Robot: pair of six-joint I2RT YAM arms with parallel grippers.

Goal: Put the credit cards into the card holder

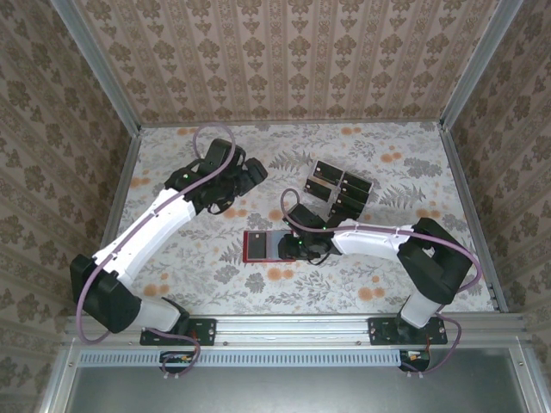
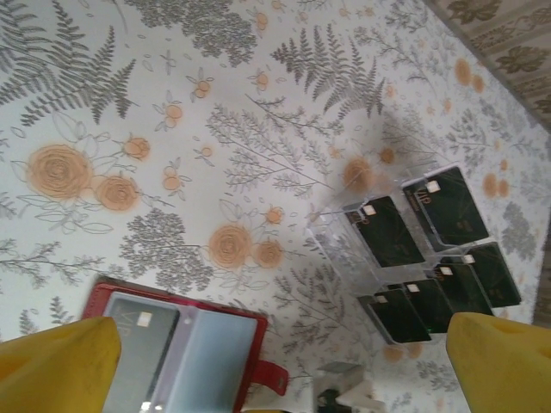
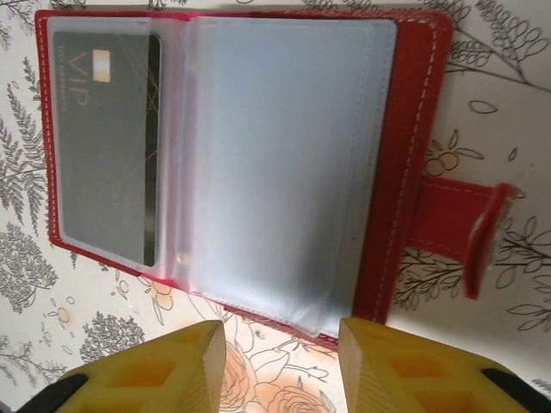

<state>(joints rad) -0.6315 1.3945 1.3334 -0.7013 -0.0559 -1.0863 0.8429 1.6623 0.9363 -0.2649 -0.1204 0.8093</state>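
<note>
The red card holder (image 3: 413,129) lies open on the flowered table, its clear sleeves facing up. One black credit card (image 3: 108,146) marked VIP sits in the left sleeve, and the wide sleeve beside it holds nothing. My right gripper (image 3: 280,366) hovers at the holder's near edge, open, with only tablecloth between its yellow fingers (image 3: 155,374). From above, the right gripper (image 1: 293,247) sits at the card holder's (image 1: 258,246) right end. Several more credit cards (image 1: 338,188) stand behind it. My left gripper (image 1: 250,172) hangs wide open and apart, looking down on the card holder (image 2: 185,353) and the credit cards (image 2: 430,258).
The spare cards stand in a clear plastic rack (image 2: 344,232) at the back right of the table. The holder's red snap tab (image 3: 469,228) sticks out to its side. Patterned walls and metal posts (image 1: 469,172) enclose the table on three sides.
</note>
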